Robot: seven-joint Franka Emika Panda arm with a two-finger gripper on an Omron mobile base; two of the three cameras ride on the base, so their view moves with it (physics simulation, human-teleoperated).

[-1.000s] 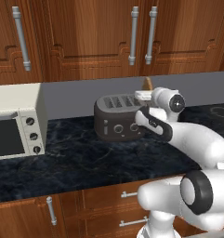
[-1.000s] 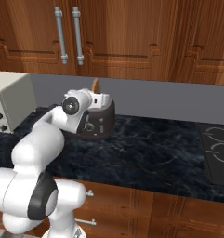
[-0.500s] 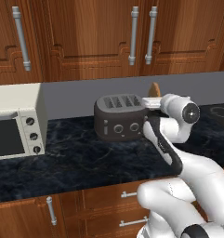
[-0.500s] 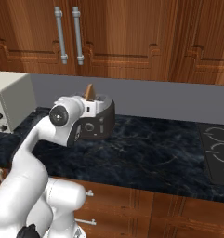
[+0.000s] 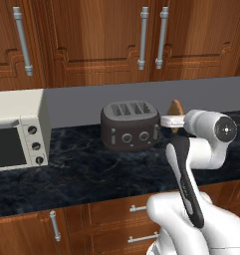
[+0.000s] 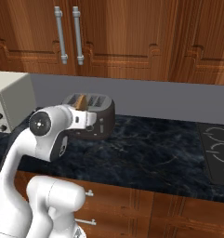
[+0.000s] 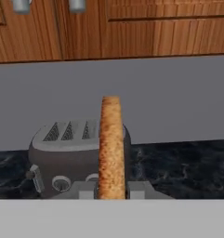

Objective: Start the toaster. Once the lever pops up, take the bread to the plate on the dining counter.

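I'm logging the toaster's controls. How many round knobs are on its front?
2. Both sit low on the toaster front in the left base view: the left knob and the right knob. In the hand view the bread partly covers one.

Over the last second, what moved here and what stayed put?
The claw, shut on the bread, pulled back from the toaster toward the toaster's right side, carrying the slice upright. The arm's elbow swung lower. Toaster, toaster oven and counter stayed put.
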